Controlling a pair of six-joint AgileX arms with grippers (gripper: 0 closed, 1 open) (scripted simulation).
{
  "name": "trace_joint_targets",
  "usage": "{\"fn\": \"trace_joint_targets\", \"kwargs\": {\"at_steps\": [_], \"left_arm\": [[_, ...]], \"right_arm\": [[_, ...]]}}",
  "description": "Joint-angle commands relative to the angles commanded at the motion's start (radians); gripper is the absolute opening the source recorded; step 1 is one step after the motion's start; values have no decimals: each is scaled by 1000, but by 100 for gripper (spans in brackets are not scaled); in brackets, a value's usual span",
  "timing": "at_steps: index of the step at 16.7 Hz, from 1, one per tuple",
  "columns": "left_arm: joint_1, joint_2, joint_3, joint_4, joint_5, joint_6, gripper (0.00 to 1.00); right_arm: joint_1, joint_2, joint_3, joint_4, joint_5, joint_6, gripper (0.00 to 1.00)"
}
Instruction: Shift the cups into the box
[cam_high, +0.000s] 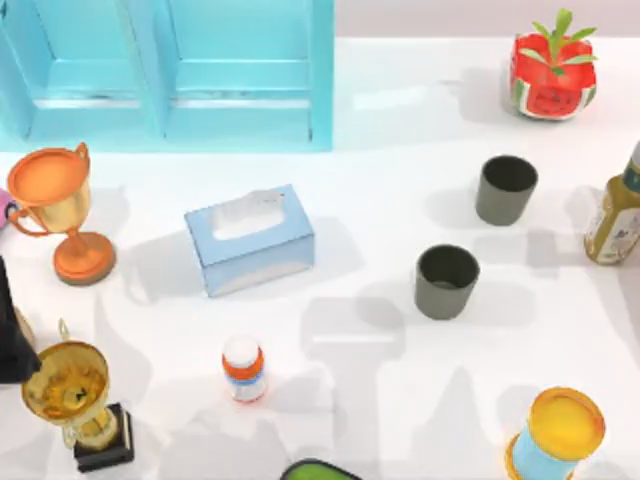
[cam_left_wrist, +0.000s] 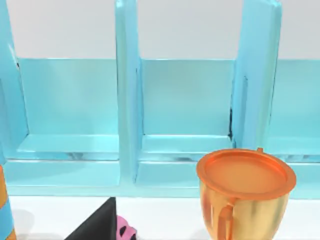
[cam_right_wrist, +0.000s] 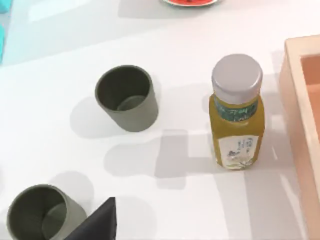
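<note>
Two dark grey-green cups stand upright on the white table at the right. The farther cup (cam_high: 506, 188) (cam_right_wrist: 126, 97) is beside an olive-green bottle (cam_high: 615, 215) (cam_right_wrist: 236, 112). The nearer cup (cam_high: 446, 281) (cam_right_wrist: 42, 212) stands closer to the middle. An open light-wood box (cam_right_wrist: 306, 130) shows its rim just past the bottle in the right wrist view. A dark corner of my right gripper (cam_right_wrist: 97, 225) sits well away from the nearer cup. My left arm (cam_high: 10, 335) is parked at the left edge, and a dark piece of its gripper (cam_left_wrist: 95, 227) faces the blue shelf.
A blue shelf unit (cam_high: 170, 70) spans the back left. An orange trophy (cam_high: 60, 205) and a gold trophy (cam_high: 75, 400) stand at the left, with a blue tissue box (cam_high: 250, 240) and a pill bottle (cam_high: 243, 368) mid-table. A watermelon planter (cam_high: 550, 70) and a yellow-lidded can (cam_high: 558, 435) are on the right.
</note>
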Motion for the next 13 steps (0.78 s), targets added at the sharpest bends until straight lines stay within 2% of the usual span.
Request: {"fn": "trace_joint_targets", "kwargs": {"at_steps": [7,13], "left_arm": [[0,0,0,0,0,0,100],[0,0,0,0,0,0,100]], "right_arm": [[122,731,735,-424,-13,76,100],[179,1237,1242,-666,-2,101,100]]}}
